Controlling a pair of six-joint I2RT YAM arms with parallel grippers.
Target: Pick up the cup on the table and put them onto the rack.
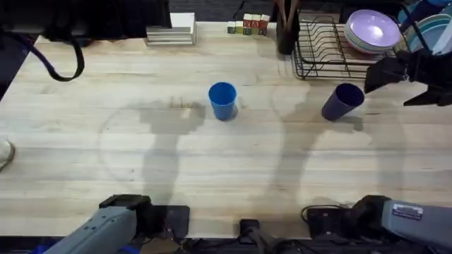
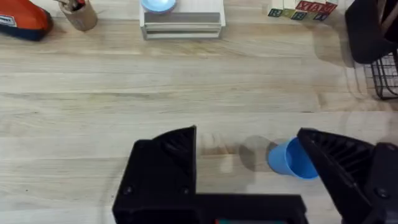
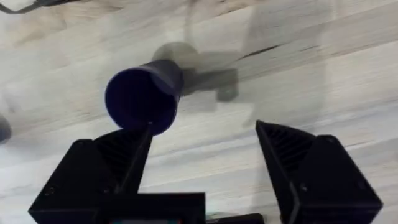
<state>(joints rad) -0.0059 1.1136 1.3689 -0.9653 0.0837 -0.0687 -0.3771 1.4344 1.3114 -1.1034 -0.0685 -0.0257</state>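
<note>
- light blue cup [image 1: 222, 100] upright mid-table, open mouth up, inside looks empty; nothing touching it, bare wood all round
- left wrist view: left gripper [image 2: 249, 162] jaws wide apart, holding nothing; light blue cup [image 2: 292, 159] sits just past the tip of one finger [image 2: 336, 158], partly hidden by it, not between the jaws; cannot tell if they touch
- dark blue cup [image 1: 342, 101] tilted on the table, near the rack's front edge, mouth leaning toward the right gripper; contents cannot tell from overhead
- right wrist view: right gripper [image 3: 202, 155] jaws spread wide, empty; dark blue cup [image 3: 144, 98] lies just ahead of one finger [image 3: 121, 152], mouth facing the camera, inside dark and empty; open wood between the jaws
- rack [image 1: 325, 51] at the far table edge, wire bed mostly bare; purple bowls [image 1: 372, 32] stacked at its right end, dark utensil holder [image 1: 287, 28] at its left end
- overhead: right arm [image 1: 413, 70] hangs just right of the dark blue cup, beside the rack's front corner
</note>
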